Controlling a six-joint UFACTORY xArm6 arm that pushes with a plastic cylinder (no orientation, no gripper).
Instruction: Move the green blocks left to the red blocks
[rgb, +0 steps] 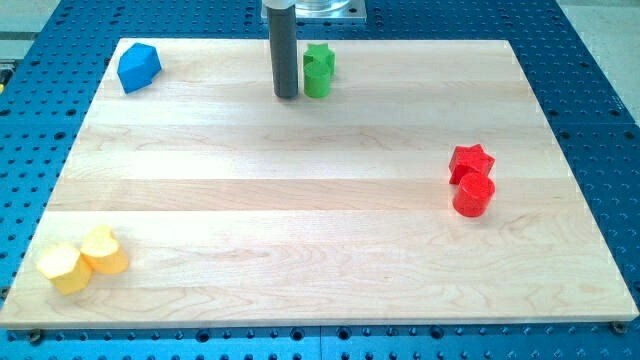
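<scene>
A green star-shaped block (319, 70) sits near the view's top, just right of centre. My tip (287, 96) rests on the board right beside it, on its left, touching or nearly so. A red star-shaped block (470, 160) and a red cylinder (474, 195) sit touching each other at the view's right, the cylinder below the star. Two green blocks show clearly: the star and a cylinder just below it.
A blue block (138, 67) sits at the top left corner of the wooden board (300, 200). Two yellow blocks (60, 267) (104, 250) sit touching at the bottom left. A blue perforated table surrounds the board.
</scene>
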